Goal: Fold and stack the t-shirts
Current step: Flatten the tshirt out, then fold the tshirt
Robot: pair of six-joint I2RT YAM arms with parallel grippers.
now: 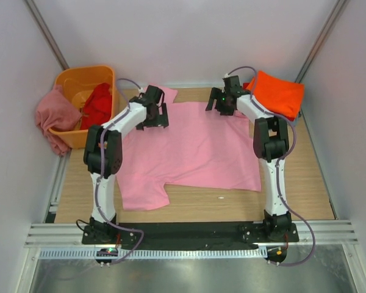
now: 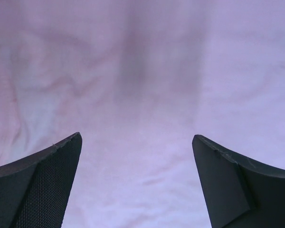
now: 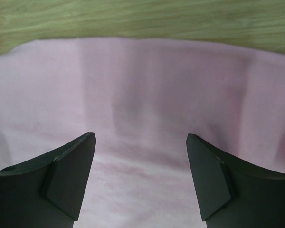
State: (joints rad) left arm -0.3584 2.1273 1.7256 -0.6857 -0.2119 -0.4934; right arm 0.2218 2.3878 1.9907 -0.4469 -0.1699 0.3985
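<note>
A light pink t-shirt (image 1: 189,149) lies spread flat on the wooden table. My left gripper (image 1: 152,116) is open just above its far left part; pink cloth (image 2: 142,85) fills the left wrist view between the fingers (image 2: 52,180). My right gripper (image 1: 222,105) is open over the shirt's far right edge; the right wrist view shows the pink hem (image 3: 142,95) and bare wood beyond. A folded orange t-shirt (image 1: 279,93) lies at the far right. A red t-shirt (image 1: 97,104) sits in the tub and a dusty rose t-shirt (image 1: 55,116) hangs over its left side. A bit of a grey-blue shirt shows under the orange one.
An orange plastic tub (image 1: 79,79) stands at the far left corner. White walls enclose the table (image 1: 305,183) on three sides. A metal rail (image 1: 189,235) runs along the near edge by the arm bases.
</note>
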